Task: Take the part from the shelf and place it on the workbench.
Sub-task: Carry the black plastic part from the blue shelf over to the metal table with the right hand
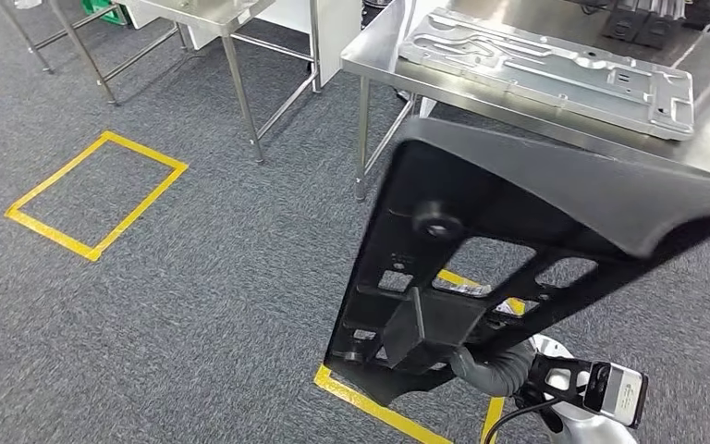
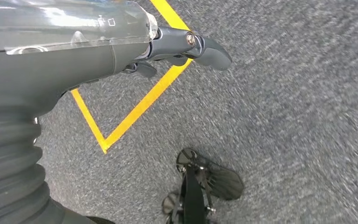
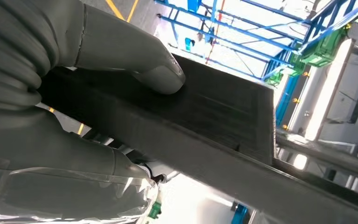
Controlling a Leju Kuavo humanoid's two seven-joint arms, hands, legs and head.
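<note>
I'm carrying the black part (image 1: 518, 231) in my right hand (image 1: 499, 365), thumb (image 3: 158, 74) pressing its face; the workbench (image 1: 379, 55) is lying just beyond it. Next I judge I'm needing to lift and lay it flat beside the metal plate (image 1: 555, 74); my left hand (image 2: 182, 46) is hanging empty, fingers loosely apart

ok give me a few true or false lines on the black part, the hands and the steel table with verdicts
1. The right hand holds the black part. True.
2. The black part lies flat on the steel table. False: it is held up above the carpet, short of the table.
3. A silver metal plate lies on the steel table. True.
4. The left hand grips the part too. False: it hangs over the carpet, holding nothing.
</note>
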